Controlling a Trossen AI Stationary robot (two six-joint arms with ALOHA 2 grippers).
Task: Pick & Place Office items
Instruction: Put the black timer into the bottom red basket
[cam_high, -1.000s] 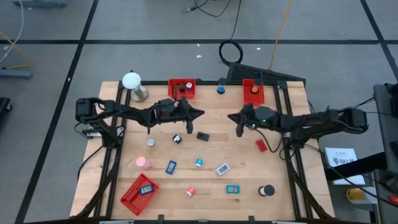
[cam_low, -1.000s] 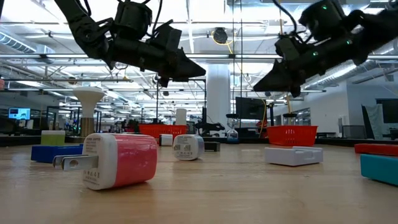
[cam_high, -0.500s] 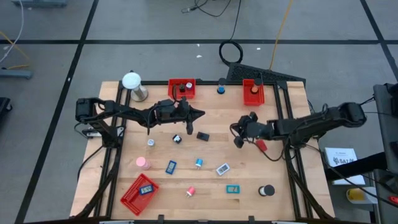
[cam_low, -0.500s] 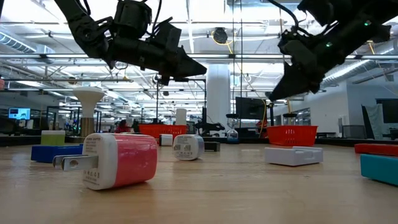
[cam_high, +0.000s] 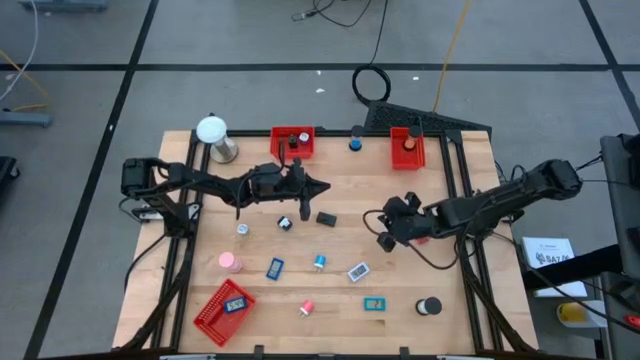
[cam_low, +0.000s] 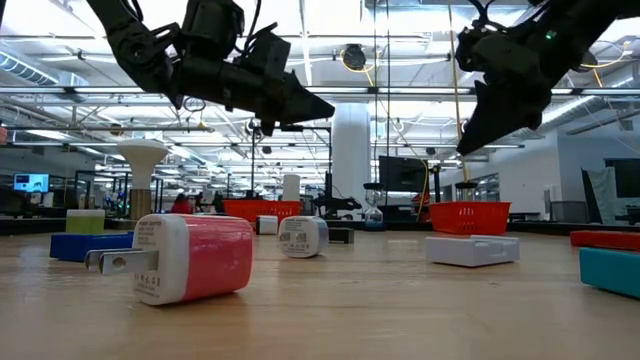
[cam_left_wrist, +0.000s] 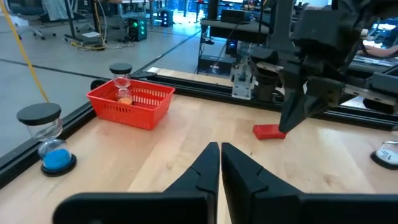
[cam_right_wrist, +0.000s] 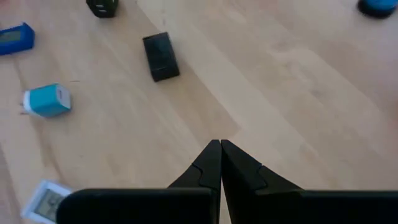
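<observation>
office items lie scattered over the wooden table (cam_high: 470, 170), among them a black block (cam_high: 326, 218), a blue charger (cam_high: 319, 262) and a flat red piece (cam_left_wrist: 268, 131); none is held; the right gripper (cam_high: 386, 241), fingers pressed together and empty, hangs tilted down near the red piece, pointing away from it; the left gripper (cam_high: 322, 184), also closed on nothing, hovers beside a red tray (cam_high: 291, 133), seemingly waiting.

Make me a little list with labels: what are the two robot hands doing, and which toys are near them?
left hand: shut, empty, raised over the table's far middle
right hand: shut, empty, tilted downward right of centre
under right arm: flat red rectangular piece, mostly hidden from above
near left hand: flat black rectangular block
far edge: two red mesh trays
front left: third red mesh tray
</observation>
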